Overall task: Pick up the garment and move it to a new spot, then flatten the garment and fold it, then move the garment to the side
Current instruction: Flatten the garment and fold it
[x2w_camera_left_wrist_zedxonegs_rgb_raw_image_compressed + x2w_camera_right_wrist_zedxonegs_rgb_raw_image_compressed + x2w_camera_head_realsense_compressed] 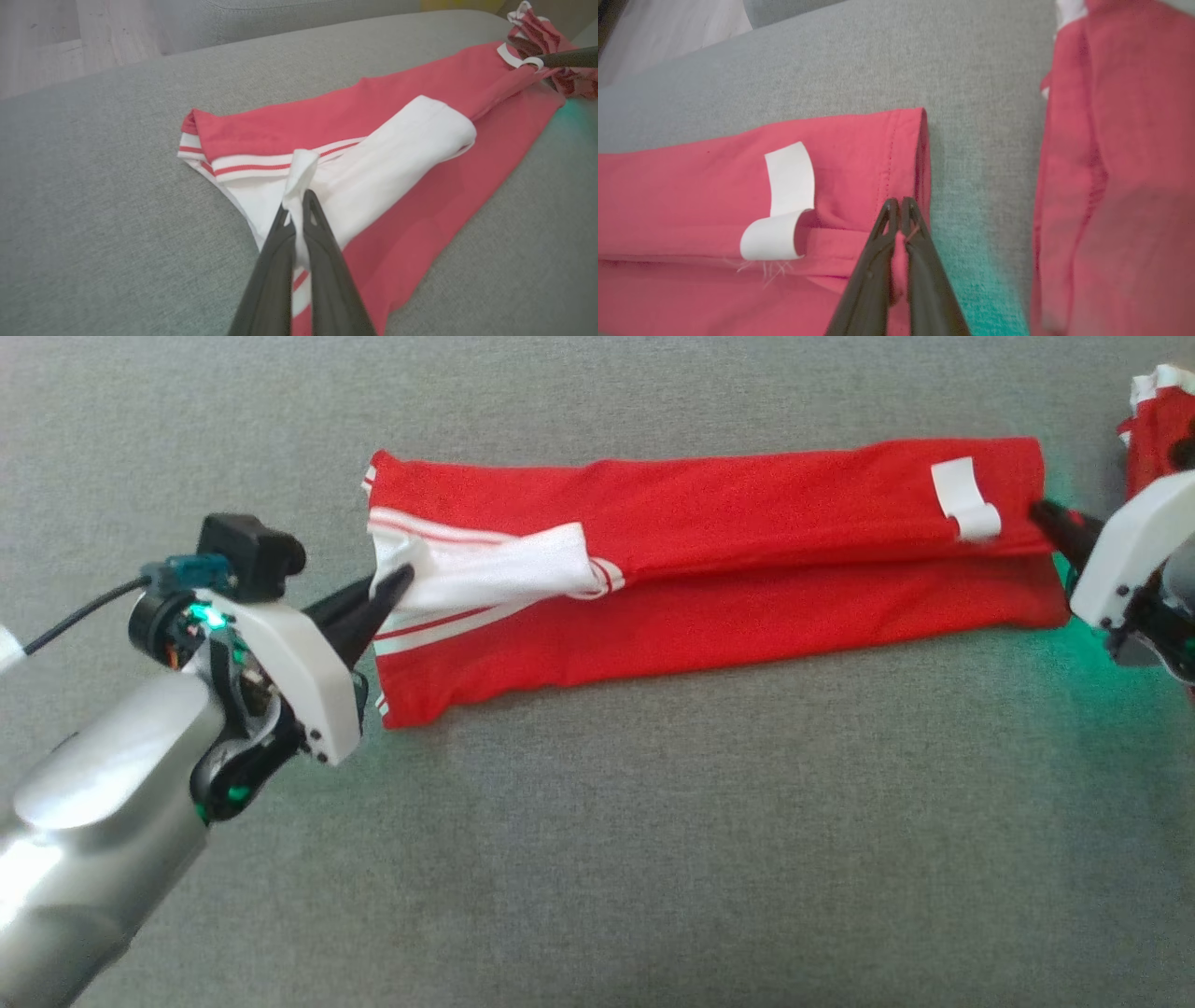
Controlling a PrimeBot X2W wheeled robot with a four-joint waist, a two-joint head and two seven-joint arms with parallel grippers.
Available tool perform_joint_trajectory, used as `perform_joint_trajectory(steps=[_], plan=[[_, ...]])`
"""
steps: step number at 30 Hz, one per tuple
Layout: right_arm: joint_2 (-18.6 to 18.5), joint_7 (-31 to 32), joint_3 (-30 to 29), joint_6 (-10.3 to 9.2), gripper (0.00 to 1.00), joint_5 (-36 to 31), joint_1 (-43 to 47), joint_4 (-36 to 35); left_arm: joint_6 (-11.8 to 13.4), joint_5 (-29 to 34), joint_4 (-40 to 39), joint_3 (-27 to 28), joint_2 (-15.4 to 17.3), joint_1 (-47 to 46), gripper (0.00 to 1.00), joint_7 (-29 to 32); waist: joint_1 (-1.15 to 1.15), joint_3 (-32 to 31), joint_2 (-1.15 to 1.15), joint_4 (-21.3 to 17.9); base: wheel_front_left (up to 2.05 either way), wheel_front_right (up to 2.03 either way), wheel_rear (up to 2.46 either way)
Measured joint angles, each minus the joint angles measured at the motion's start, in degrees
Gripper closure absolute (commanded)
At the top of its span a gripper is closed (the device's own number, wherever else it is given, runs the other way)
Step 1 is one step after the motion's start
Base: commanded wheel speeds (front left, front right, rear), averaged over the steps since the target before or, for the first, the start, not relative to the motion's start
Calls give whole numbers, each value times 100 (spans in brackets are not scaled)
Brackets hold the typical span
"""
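The left hand (394, 583) is clamped tight on a white fold of the long red cloth garment with white striped trim (747, 523). The garment stretches away from the fingertips as a narrow folded strip across the grey woven cushion (597, 821). At the strip's far end the right hand (1044, 511) is pinched together on the red hem, with a curled white rectangular label (962, 499) just beside its fingertips. Beyond the right hand, apart from the strip, lies a second bunched red cloth piece (1158, 439).
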Motion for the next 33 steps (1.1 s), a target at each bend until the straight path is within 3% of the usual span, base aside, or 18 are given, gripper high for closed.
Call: perform_joint_trajectory(steps=[7, 8, 9, 10, 16, 21, 22, 27, 33], plan=[[-124, 425, 178, 0, 100, 134, 44, -188, 56, -43, -322, -143, 140, 61, 100, 304, 1, 29, 0, -67, 0, 0, 0], [-129, 423, 176, 0, 1, 137, 44, -152, 75, -44, -325, -151, 140, 61, 100, 314, 1, 40, 0, -77, 0, 0, 0], [-130, 459, 189, 0, 0, 142, 45, -136, 119, -14, -331, -159, 137, 61, 33, 289, 2, 49, 0, -86, 0, 0, 0], [-132, 466, 187, 0, 0, 143, 45, -137, 171, 27, -331, -158, 132, 61, 0, 229, 1, 55, 0, -96, 0, 0, 0], [-119, -18, 18, 0, 0, 176, 40, -142, 523, 135, -214, 96, 41, 79, 0, -582, 1, -27, 0, -159, 0, 0, 0], [19, -1157, -359, 0, 0, 283, 29, -447, 936, 170, -68, 715, -225, 76, 0, -1814, 1, -193, 0, -205, 0, 0, 0], [19, -1157, -359, 0, 0, 283, 29, -447, 936, 170, -68, 715, -225, 76, 0, -1814, 1, -193, 0, -205, 0, 0, 0], [202, -2485, -557, 0, 0, 52, 24, -895, 1121, 200, -51, 1225, -416, 91, 0, -2397, 1, -394, 0, -237, 0, 0, 0], [616, -3341, -791, 0, 0, -337, 28, -1217, 1345, 839, -498, 2434, -730, 539, 0, -2481, 0, -633, 0, -281, 0, 0, 0]])
